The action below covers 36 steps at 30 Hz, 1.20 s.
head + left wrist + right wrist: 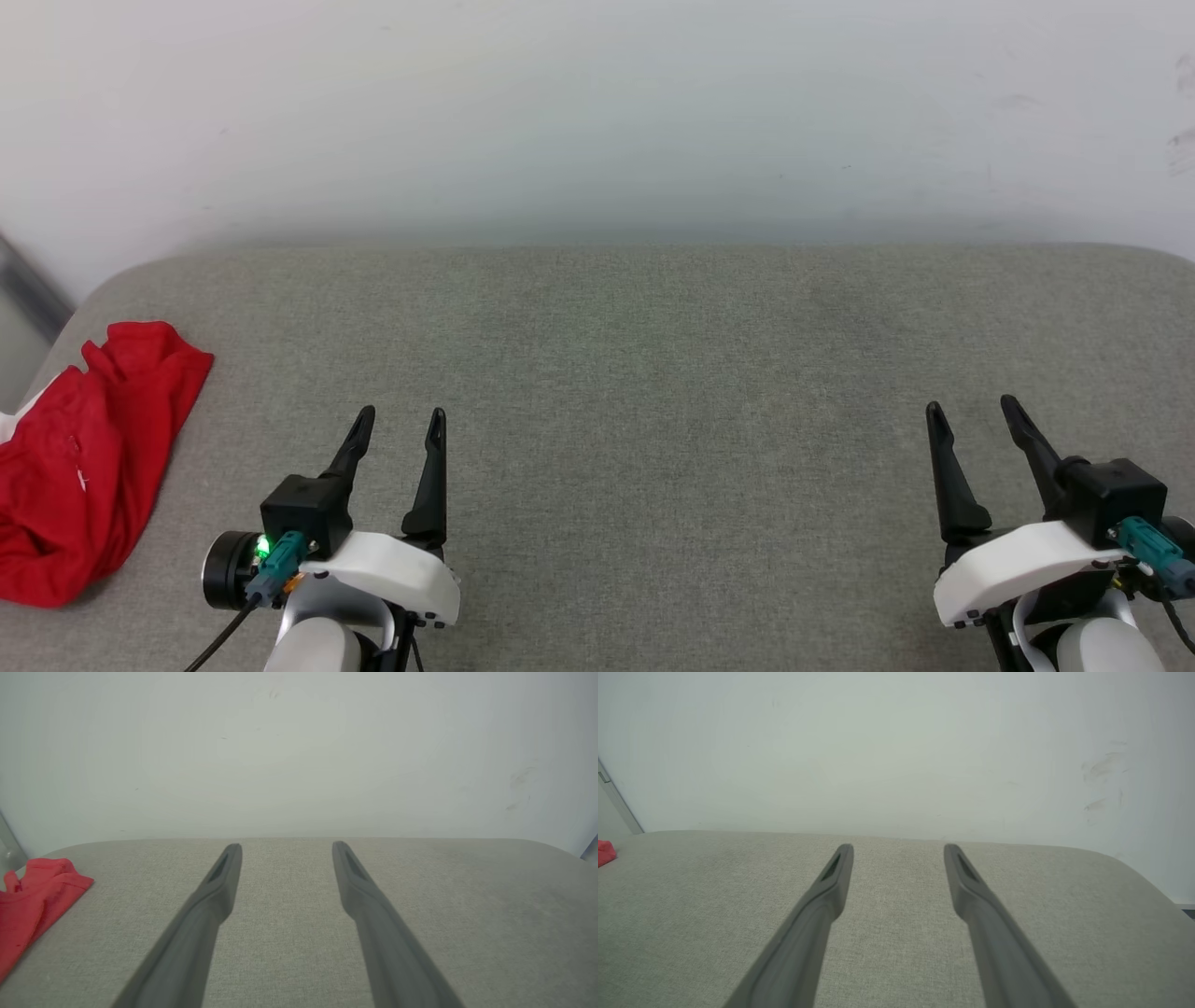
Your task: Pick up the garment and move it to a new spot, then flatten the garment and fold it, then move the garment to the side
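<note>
In the head view, the garment (84, 467) lies at the far left of the frame, from about mid-height down toward the lower left. It is a bright red, soft, crumpled heap on the grey cloth-covered counter (653, 355), close to that surface's rounded left corner. Its folds are loose and uneven, its top edge rises in a small peak, and a sliver of white shows at its upper left, cut off by the frame edge. Nothing is touching it. To its right, in the lower left of the frame, the left fingers (432, 476) point up the picture with a wide gap between them, holding nothing, near the garment but apart from it. Bare grey fabric takes up the middle of the frame, with a pale wall (597, 112) across the top. In the lower right, the right fingers (948, 467) are spread just as wide, hold nothing, and are well apart from the garment. In the left wrist view, the left fingers (212, 900) rise from the bottom edge, splayed over bare fabric, and the garment (32, 900) sits at the middle left edge. In the right wrist view, the right fingers (971, 900) are spread the same way, and a small red corner of the garment (605, 853) peeks in at the middle left edge.
</note>
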{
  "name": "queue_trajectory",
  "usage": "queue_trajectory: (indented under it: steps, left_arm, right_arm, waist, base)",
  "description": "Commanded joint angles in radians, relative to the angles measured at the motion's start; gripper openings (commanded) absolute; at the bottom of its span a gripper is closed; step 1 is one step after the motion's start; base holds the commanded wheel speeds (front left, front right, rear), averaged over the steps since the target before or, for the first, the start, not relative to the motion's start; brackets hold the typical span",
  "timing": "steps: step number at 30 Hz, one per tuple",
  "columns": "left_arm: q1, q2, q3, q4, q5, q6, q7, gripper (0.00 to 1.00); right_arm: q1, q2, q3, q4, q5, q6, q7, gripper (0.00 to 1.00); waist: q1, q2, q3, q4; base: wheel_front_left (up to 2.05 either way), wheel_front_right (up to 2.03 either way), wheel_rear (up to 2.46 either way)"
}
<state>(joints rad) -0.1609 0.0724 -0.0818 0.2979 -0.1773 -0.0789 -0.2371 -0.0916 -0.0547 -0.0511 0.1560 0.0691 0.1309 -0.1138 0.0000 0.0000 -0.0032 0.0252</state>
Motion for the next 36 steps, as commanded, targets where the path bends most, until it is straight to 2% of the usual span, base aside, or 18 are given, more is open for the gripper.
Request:
queue_trajectory:
  steps: [1,11,14,23,30,36]
  left_arm:
    - [-0.013,-0.002,0.003,0.005,0.021,-0.002,-0.009,1.0]
    - [-0.025,-0.009,0.011,0.028,0.056,-0.006,-0.026,1.0]
    - [-0.032,-0.013,0.015,0.033,0.059,-0.003,-0.031,1.0]
    - [-0.041,-0.019,0.051,0.033,0.023,0.01,-0.029,1.0]
    - [-0.046,-0.016,0.083,0.033,0.033,0.013,-0.028,1.0]
    - [-0.03,-0.014,0.117,0.023,0.037,0.018,-0.028,1.0]
  right_arm:
    - [0.009,0.005,0.001,-0.003,-0.025,0.0,-0.005,1.0]
    - [0.012,0.005,-0.005,-0.008,-0.061,0.0,-0.022,1.0]
    - [0.012,0.005,-0.002,-0.012,-0.074,0.0,-0.024,1.0]
    - [-0.001,0.005,0.019,-0.031,-0.054,0.0,-0.015,1.0]
    - [-0.013,0.004,0.048,-0.052,-0.058,0.0,0.0,1.0]
    - [-0.029,0.004,0.065,-0.066,-0.053,0.0,0.007,1.0]
  waist:
    - [0.0,0.0,0.0,0.0]
    - [0.0,0.0,0.002,0.029]
    - [0.0,0.0,0.004,0.063]
    - [0.0,0.0,0.016,0.221]
    - [0.0,0.0,0.032,0.363]
    - [0.0,0.0,0.041,0.455]
  base:
    - [0.0,0.0,0.0]
    - [0.0,0.0,0.0]
    - [0.0,0.0,0.0]
    - [0.0,0.0,0.0]
    - [0.0,0.0,0.0]
    - [0.0,0.0,0.0]
